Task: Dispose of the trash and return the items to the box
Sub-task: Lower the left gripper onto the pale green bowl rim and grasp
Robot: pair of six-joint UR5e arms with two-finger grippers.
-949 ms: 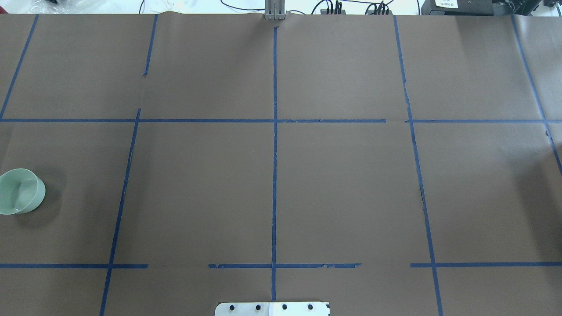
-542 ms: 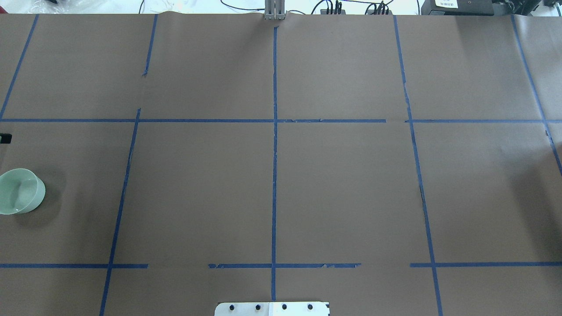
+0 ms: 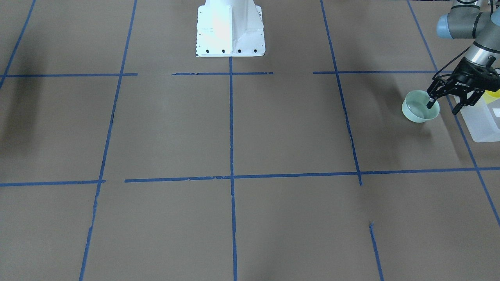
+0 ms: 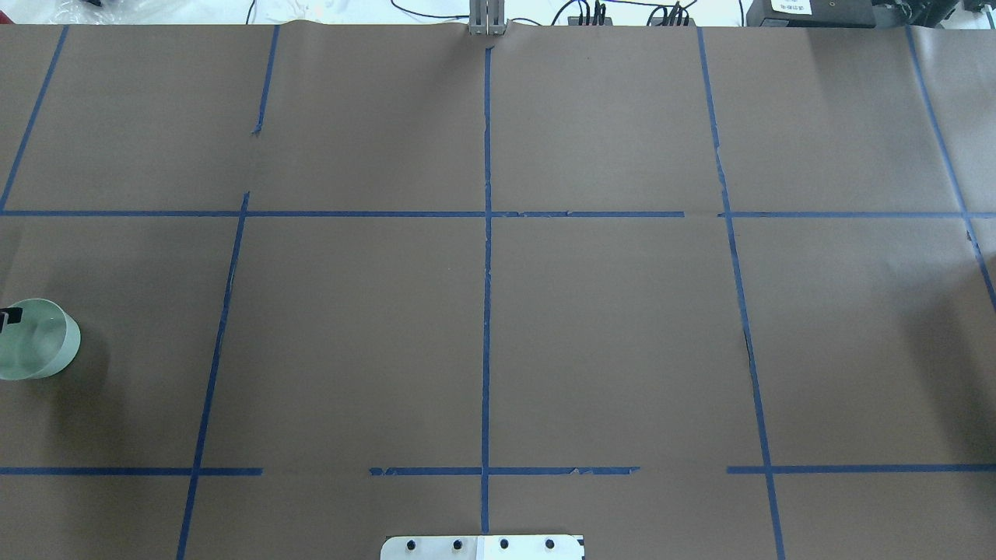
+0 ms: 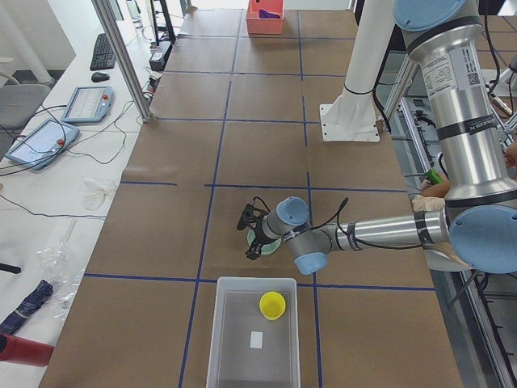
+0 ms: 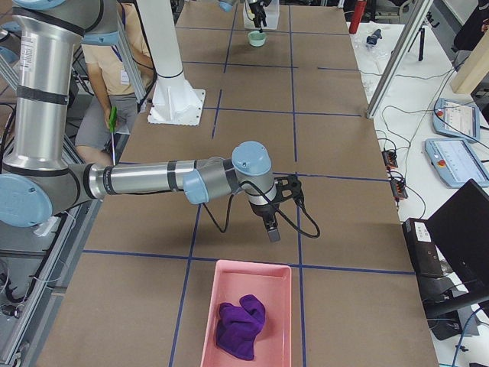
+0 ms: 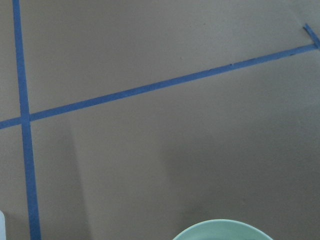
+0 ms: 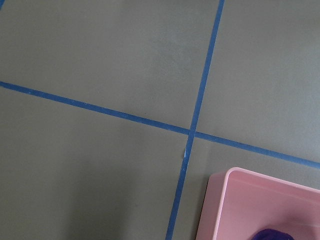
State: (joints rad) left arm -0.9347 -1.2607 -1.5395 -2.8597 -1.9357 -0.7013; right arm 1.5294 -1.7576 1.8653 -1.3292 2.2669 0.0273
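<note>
Mint-green bowl (image 3: pixel 417 111): upright on the table at the right edge of the front view, directly under the left gripper (image 3: pixel 442 108). Its jaws are spread, one fingertip over the bowl's hollow, the other outside the wall on the box (image 3: pixel 482 125) side. Round, so no long axis. Left arm much the nearer. Yellow cup (image 5: pixel 272 305): inside the box, seen whole only in the left-side view. Right gripper (image 6: pixel 272 229): far off, pointing down beside a pink bin (image 6: pixel 252 279); spread.
</note>
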